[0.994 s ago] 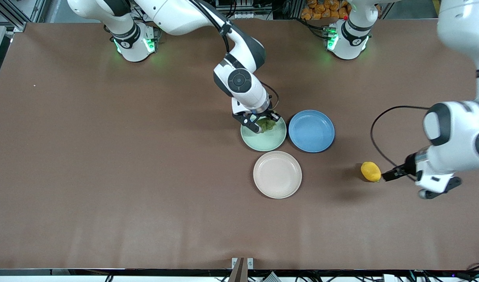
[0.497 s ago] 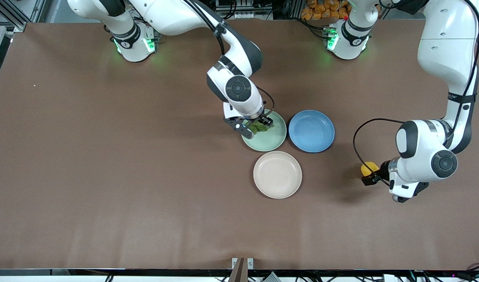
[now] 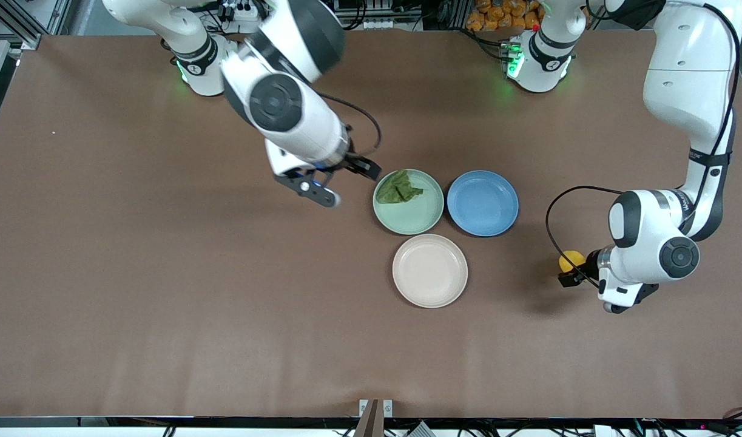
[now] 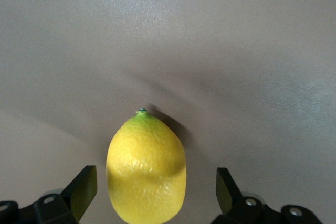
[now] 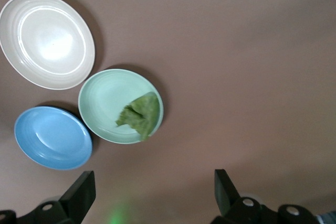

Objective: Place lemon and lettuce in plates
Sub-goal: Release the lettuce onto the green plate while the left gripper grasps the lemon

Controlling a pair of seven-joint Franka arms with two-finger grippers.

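Risen off the mint green plate (image 3: 409,209), the right end effector (image 3: 342,182) now hangs over bare worktop (image 3: 164,273) beside it, fingers spread and empty. Lettuce (image 3: 398,187) lies in that plate. Beige-white plate (image 3: 429,271) sits nearer the camera; blue plate (image 3: 482,203) alongside. Left end effector (image 3: 569,274) is low at the lemon (image 3: 569,260), fingers apart either side, toward the left arm's end.

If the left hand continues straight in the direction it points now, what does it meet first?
Most likely the small oval yellow lemon. In the left wrist view it lies on the brown table between the open fingers of the left hand, apparently untouched. Past it, only bare table shows.
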